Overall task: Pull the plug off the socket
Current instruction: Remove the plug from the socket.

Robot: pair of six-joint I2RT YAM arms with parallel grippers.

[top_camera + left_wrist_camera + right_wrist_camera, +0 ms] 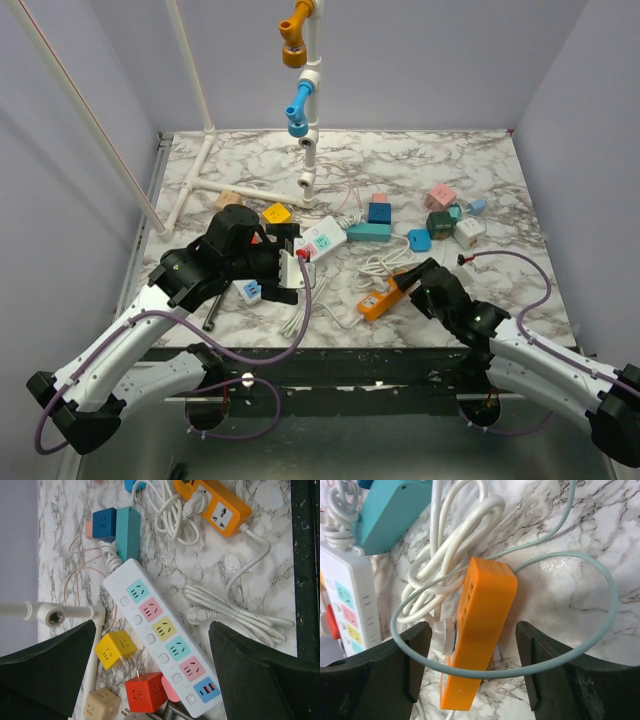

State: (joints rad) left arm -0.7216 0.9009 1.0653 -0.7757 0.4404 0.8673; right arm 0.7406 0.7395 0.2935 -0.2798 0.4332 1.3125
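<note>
The long white power strip [131,614] with pastel outlets lies on the marble; its visible outlets are all empty. My left gripper [152,630] is open and hovers over it, one finger on each side; from above, the gripper [290,268] covers the strip's middle. An orange power strip [485,610] has a white plug [445,635] in its face, also seen in the left wrist view [194,502]. My right gripper [472,630] is open with its fingers either side of the orange strip [378,300], apart from it.
A thin grey cable loop [607,580] runs across between my right fingers. Coiled white cords [455,540] lie behind the orange strip. A teal strip [128,532], red cube [145,692] and yellow cube [116,649] crowd the white strip. A pipe frame [310,100] stands at the back.
</note>
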